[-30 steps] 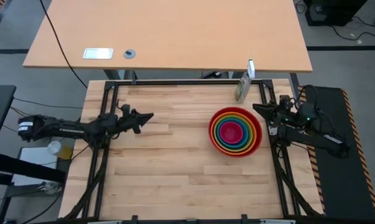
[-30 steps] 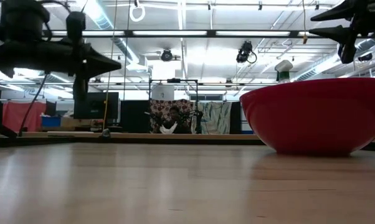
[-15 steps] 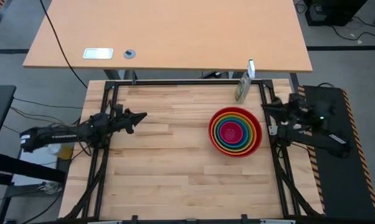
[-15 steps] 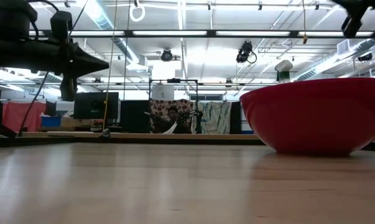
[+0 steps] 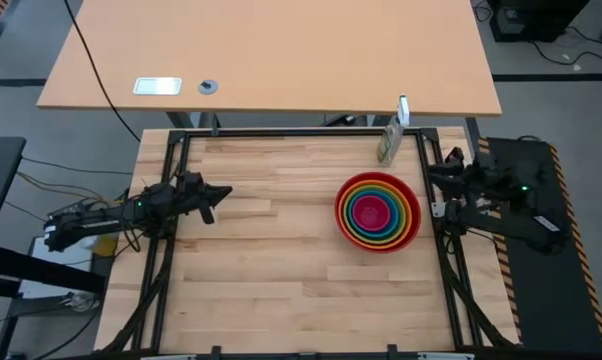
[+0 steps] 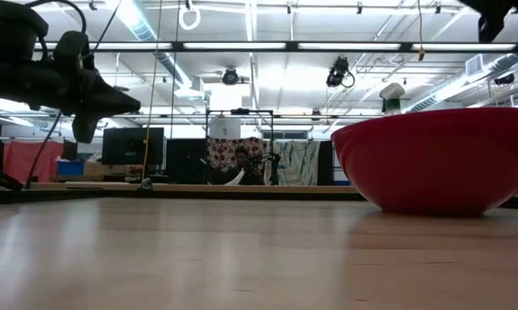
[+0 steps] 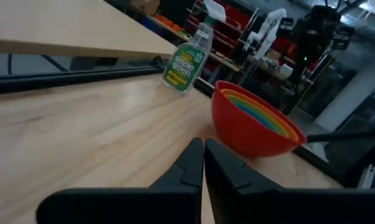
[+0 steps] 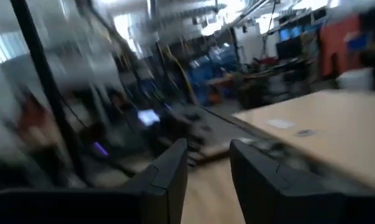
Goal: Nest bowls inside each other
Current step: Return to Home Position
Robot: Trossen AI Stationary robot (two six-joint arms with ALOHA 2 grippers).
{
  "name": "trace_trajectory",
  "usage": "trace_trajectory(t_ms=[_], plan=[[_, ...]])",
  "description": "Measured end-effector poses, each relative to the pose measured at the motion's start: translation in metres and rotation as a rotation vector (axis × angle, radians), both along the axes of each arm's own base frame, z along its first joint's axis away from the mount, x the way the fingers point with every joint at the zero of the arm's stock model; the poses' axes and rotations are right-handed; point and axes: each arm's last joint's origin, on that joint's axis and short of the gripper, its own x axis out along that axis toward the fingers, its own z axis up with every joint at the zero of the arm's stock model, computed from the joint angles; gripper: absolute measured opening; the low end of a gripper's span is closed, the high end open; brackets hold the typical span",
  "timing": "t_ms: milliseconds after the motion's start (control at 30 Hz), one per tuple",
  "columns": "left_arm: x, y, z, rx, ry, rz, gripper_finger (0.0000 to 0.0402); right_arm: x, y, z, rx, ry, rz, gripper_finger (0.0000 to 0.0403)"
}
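Observation:
The bowls [image 5: 378, 212] sit nested on the right half of the wooden table [image 5: 281, 260]: red outermost, then orange, yellow, green and blue, with magenta-pink in the middle. The red bowl [image 6: 435, 159] rests on its base; the left wrist view shows the coloured rims stacked inside the nest [image 7: 253, 124]. My left gripper [image 5: 224, 192] hovers level over the table's left side, shut and empty, far from the bowls. My right gripper [image 5: 431, 170] hangs open and empty at the table's right edge, beside and above the bowls.
A green spray bottle [image 5: 388, 140] stands at the far edge, just behind the bowls. Black frame rails [image 5: 171, 250] run along the table's sides. A larger desk [image 5: 271, 50] lies beyond the far edge. A person [image 6: 237, 164] sits far back in the room.
My left gripper has drawn back toward the table's left edge, sinking slightly and rolling about its own axis. My right gripper has pulled back toward the right edge and risen, leaving most of the low view's top. The bowls have not moved.

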Motion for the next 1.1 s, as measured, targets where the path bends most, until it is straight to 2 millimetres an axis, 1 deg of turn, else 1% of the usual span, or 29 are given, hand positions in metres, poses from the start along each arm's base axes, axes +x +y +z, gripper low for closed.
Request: trace_trajectory(t_ms=[100, 200, 1100], plan=[[0.0, 0.0, 0.0, 0.015, 0.006, 0.0, 0.002, 0.0013, -0.001, -0.0087, -0.223, 0.135, -0.06, 0.0128], [0.0, 0.0, 0.0, 0.014, 0.005, 0.0, 0.002, 0.0017, -0.0015, -0.0122, -0.333, 0.195, -0.084, 0.0128], [0.0, 0.0, 0.0, 0.012, 0.004, 0.001, 0.002, 0.0015, -0.0016, -0.0107, -0.35, 0.184, -0.094, 0.0128]])
